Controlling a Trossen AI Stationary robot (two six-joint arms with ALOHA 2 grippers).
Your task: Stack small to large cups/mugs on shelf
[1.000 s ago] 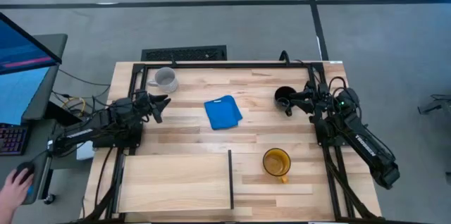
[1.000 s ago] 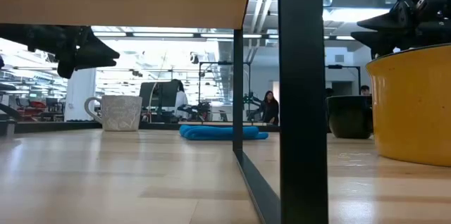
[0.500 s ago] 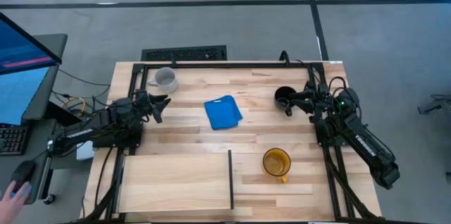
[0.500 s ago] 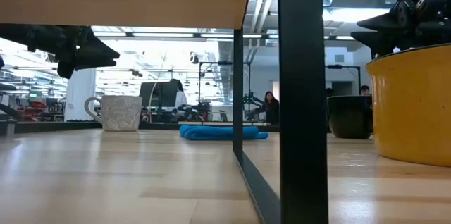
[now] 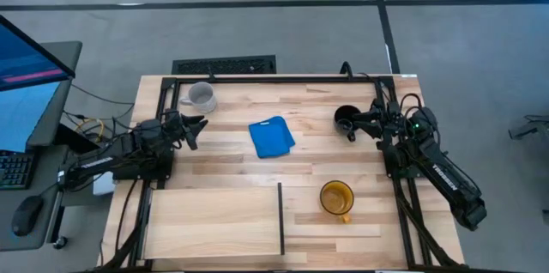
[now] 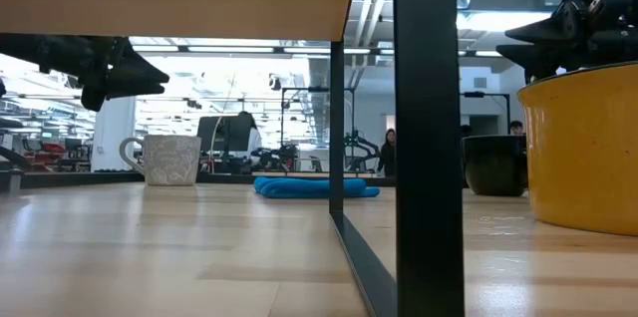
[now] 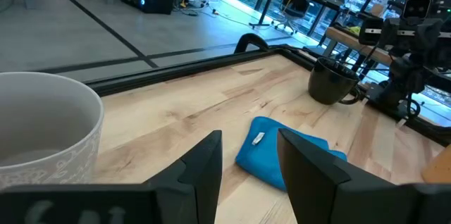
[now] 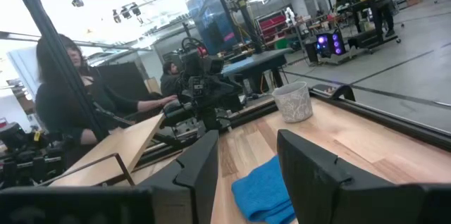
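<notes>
Right gripper [image 5: 350,124] spread apart, empty, just beside black mug [image 5: 345,118]; left gripper [image 5: 196,127] likewise apart (near grey-white mug [image 5: 201,96]).

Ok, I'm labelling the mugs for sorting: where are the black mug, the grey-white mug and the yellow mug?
black mug [image 5: 345,119], high view, on its dark opening.
grey-white mug [image 5: 202,95], high view, on its inside.
yellow mug [image 5: 335,196], high view, on its inside.
</notes>
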